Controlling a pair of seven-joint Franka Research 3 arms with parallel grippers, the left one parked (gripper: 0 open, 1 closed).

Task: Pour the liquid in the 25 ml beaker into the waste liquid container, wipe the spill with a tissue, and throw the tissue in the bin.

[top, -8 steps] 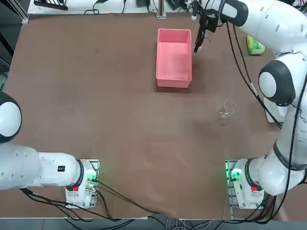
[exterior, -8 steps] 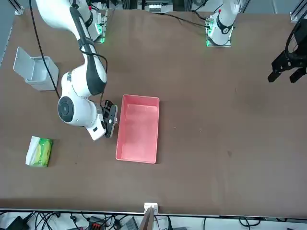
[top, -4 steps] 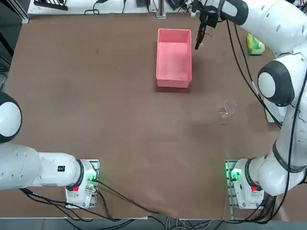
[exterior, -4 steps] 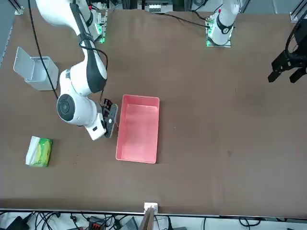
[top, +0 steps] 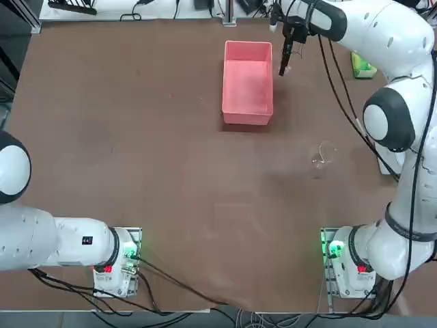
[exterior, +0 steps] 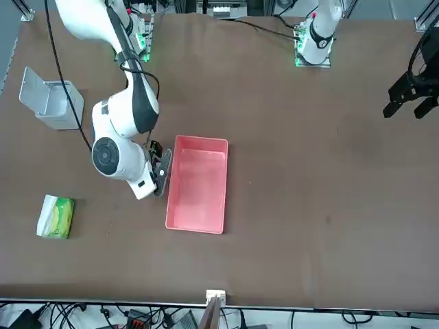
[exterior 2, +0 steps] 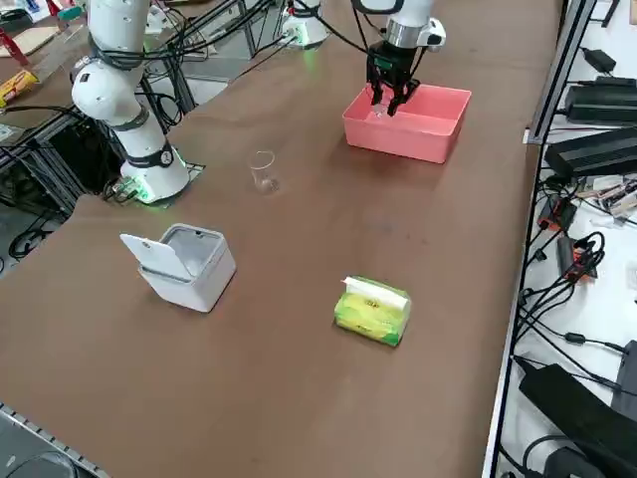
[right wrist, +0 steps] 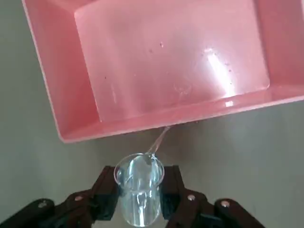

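Note:
My right gripper (right wrist: 138, 184) is shut on the 25 ml beaker (right wrist: 138, 192), a tiny clear glass held between the two black fingers (right wrist: 107, 190). The beaker is tipped toward the waste liquid container (right wrist: 61, 95), a pink tray, and a thin thread of liquid runs from its lip toward the tray's outer wall. Seen from overhead, the gripper (top: 283, 60) hangs just beside the tray's (top: 247, 119) right long wall, near the far end. The pale grey bin (exterior 2: 189, 264) stands open at the robot's right. No loose tissue is in view.
A larger clear beaker (top: 323, 156) stands alone between the tray and the right arm's base. The yellow-green tissue pack (exterior 2: 373, 307), a white sheet sticking from it, lies at the far right of the table. Cables and equipment lie beyond the table's far edge.
The right wrist has shifted slightly closer to the tray's side and turned, with the beaker still held. Nothing else on the table moved.

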